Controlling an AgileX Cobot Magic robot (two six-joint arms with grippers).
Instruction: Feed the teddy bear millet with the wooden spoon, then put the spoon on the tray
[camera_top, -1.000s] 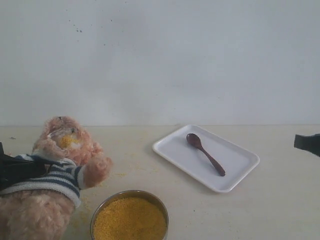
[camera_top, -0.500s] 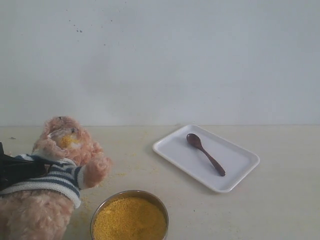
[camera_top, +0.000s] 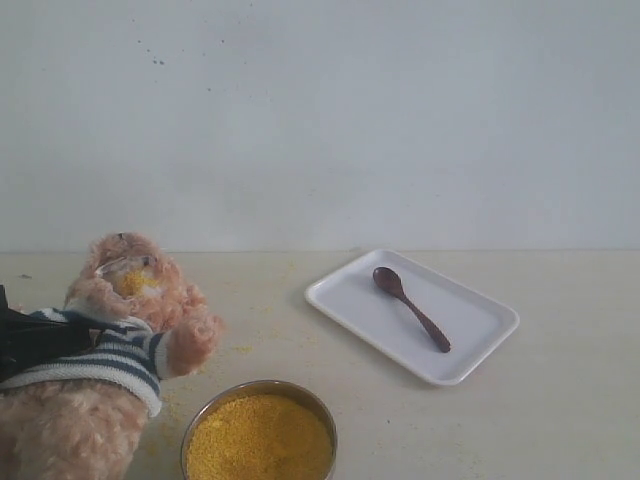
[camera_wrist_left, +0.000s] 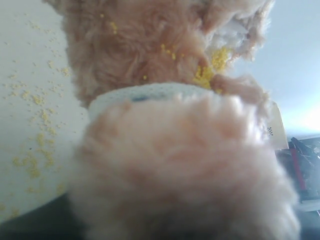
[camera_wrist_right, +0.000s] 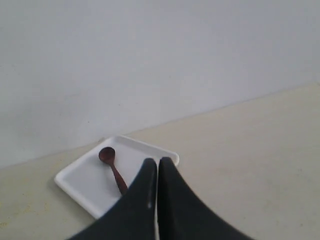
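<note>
Ahead of right end effector (camera_wrist_right: 157, 161), wooden spoon (camera_wrist_right: 114, 170)

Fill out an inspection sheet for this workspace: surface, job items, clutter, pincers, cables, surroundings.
Surface: pale beige tabletop.
Job's things: fuzzy light-brown teddy bear in a striped shirt, leaning, yellow grains on its muzzle; heap of yellow millet filling a round metal bowl; dark wooden spoon lying on the white rectangular tray.
Clutter: loose grains scattered beside the bear.
Pincers: left pincer appears clamped on the bear's chest; right pincer shut, holding nothing.
Cables: nothing seen.
Surroundings: plain white wall.
</note>
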